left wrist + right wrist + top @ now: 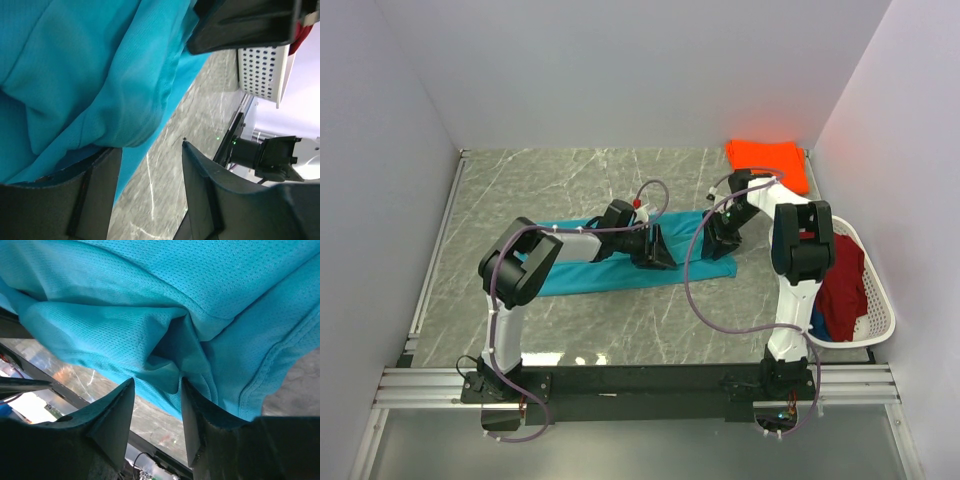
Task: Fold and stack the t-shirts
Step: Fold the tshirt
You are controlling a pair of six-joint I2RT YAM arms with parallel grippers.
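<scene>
Item: teal t-shirt (610, 277), mid-table (570, 180), folded into a long band but not yet into a packet.
Long axis: left to right across the table; collar end cannot be told.
Done: orange t-shirt (768, 160) folded, at far right corner.
Left: dark red t-shirt (842, 285) and blue t-shirt (820, 322), both in the white laundry basket (880, 300).
Left gripper (150, 147): jaws parted, cloth draped over one finger.
Right gripper (157, 382): jaws parted, a fold at the tips, not pinched.

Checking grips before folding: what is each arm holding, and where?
Left gripper: nothing, jaws open against the teal shirt. Right gripper: shirt fold between its jaws, grip unclear.
</scene>
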